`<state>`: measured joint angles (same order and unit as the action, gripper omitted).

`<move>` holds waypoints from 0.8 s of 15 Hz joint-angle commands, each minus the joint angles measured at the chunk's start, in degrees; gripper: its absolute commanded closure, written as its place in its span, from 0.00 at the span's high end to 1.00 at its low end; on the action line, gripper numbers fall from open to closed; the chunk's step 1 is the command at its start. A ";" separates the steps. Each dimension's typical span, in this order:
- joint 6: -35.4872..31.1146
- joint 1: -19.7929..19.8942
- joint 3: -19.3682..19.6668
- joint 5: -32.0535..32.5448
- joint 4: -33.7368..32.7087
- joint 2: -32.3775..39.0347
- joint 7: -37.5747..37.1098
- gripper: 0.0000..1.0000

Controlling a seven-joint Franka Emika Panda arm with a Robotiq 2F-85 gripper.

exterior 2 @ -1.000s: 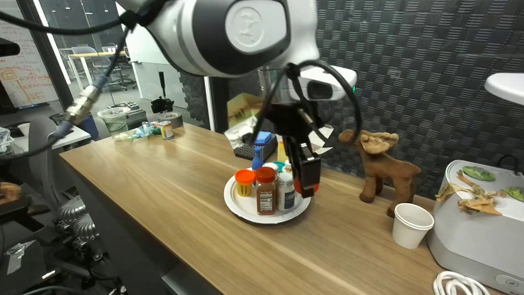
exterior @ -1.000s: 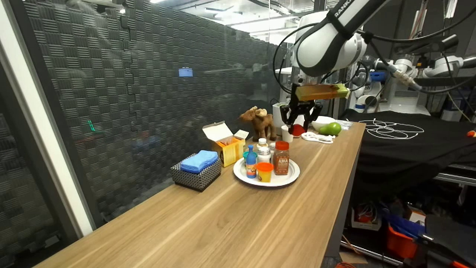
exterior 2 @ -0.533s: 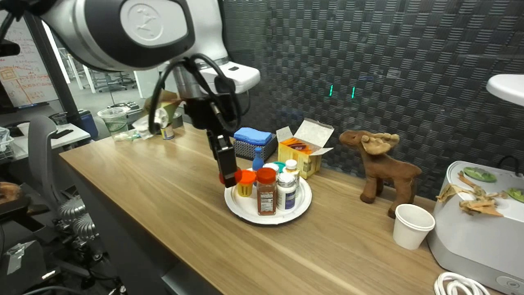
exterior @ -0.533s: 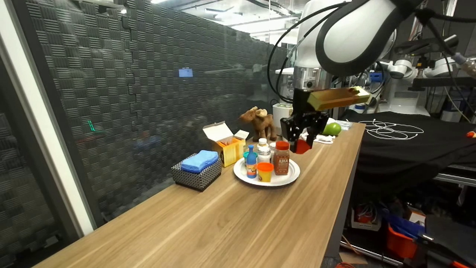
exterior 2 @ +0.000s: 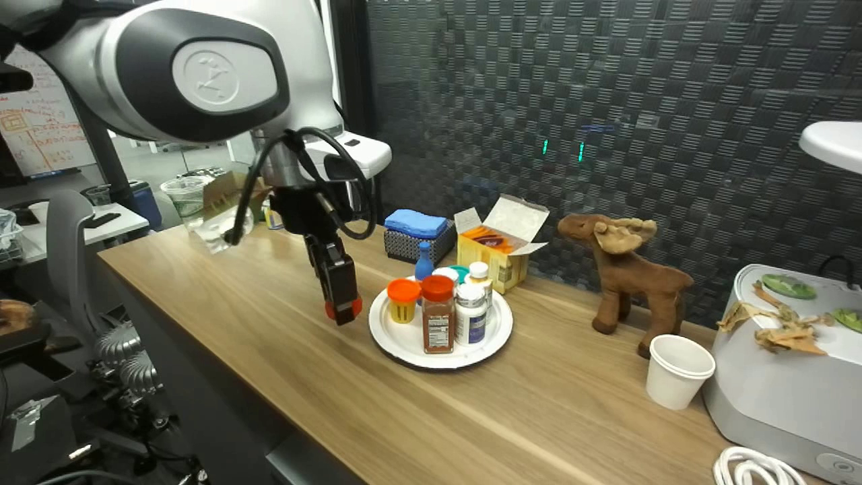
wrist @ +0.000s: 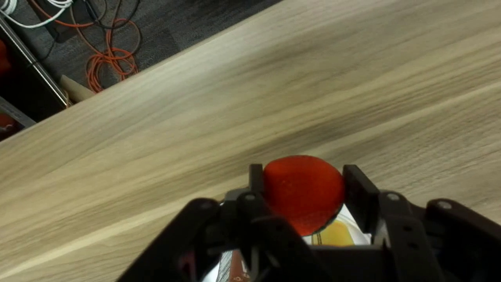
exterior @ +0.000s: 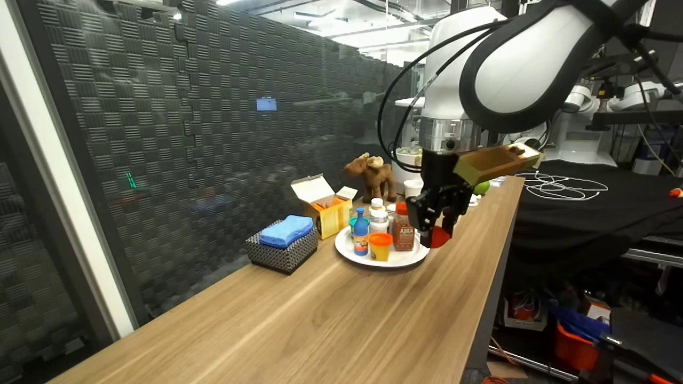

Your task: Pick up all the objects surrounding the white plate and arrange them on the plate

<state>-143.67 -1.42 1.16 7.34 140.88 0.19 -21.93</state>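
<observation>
One round red item (wrist: 303, 190) is clamped in the gripper (exterior: 438, 237), apparently bound for the plate (exterior 2: 404, 347) just beside it, where containers (exterior: 379, 226) cluster. Tidy placing should favor bare plate nearest the jaws, clear of the spice jar (exterior 2: 438, 323), with a low release.

1. I'm in a robotics lab, it seems.
2. I see another white robot arm (exterior: 578, 101).
3. A dark textured panel wall (exterior: 240, 117) runs alongside.
4. A whiteboard (exterior 2: 40, 74) carries orange-red writing (exterior 2: 54, 131) (a boxed sketch (exterior 2: 13, 121), too).
</observation>
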 commanded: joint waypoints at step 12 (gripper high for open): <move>-6.86 0.39 0.80 -1.69 -9.65 13.17 5.25 0.28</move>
<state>-149.40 -0.67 1.32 6.51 133.68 11.52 -17.66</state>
